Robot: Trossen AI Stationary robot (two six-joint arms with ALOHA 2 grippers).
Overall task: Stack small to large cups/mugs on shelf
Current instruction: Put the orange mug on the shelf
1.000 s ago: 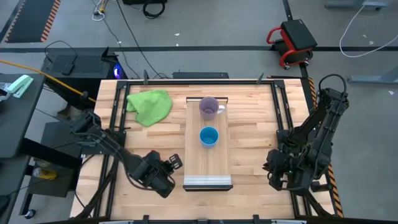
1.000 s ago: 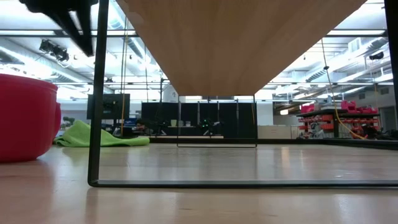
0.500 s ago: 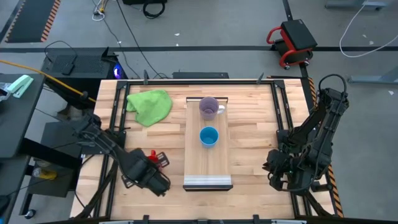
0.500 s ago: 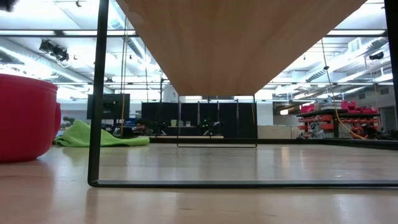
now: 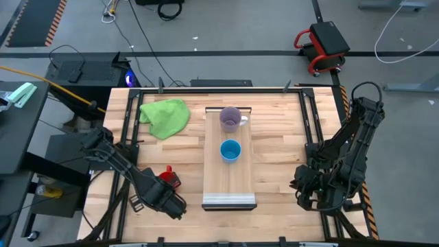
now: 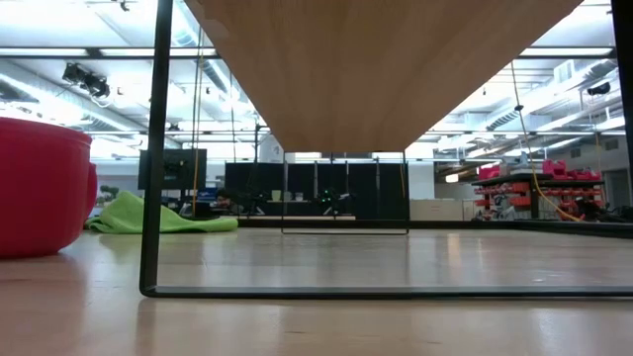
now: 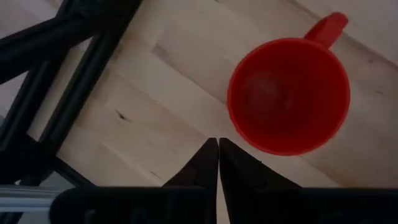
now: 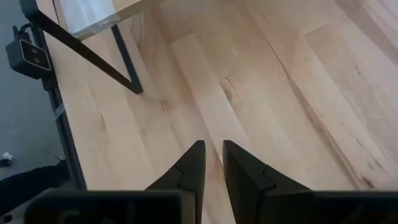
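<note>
From overhead I see my left gripper (image 5: pixel 167 199) hanging over the table's (image 5: pixel 281 151) 7 o'clock corner, its two fingers (image 7: pixel 202 165) pressed together and holding nothing. The red mug (image 5: pixel 167 176) stands upright on the bare tabletop just at that gripper's 12 o'clock, apart from it, with its handle sticking out sideways; the left wrist camera looks straight down into its mouth. The shelf (image 5: pixel 229 180) runs along the middle of the table from 12 to 6 o'clock, its grey strip at the 6 o'clock end. On it the purple mug (image 5: pixel 230 119) sits near the 12 o'clock end and the blue cup (image 5: pixel 230 150) stands just at its 6 o'clock, the two not touching. My right gripper (image 5: pixel 306 192) waits at the table's 4 o'clock edge, fingers (image 8: pixel 189 168) nearly together with a thin gap, gripping nothing.
</note>
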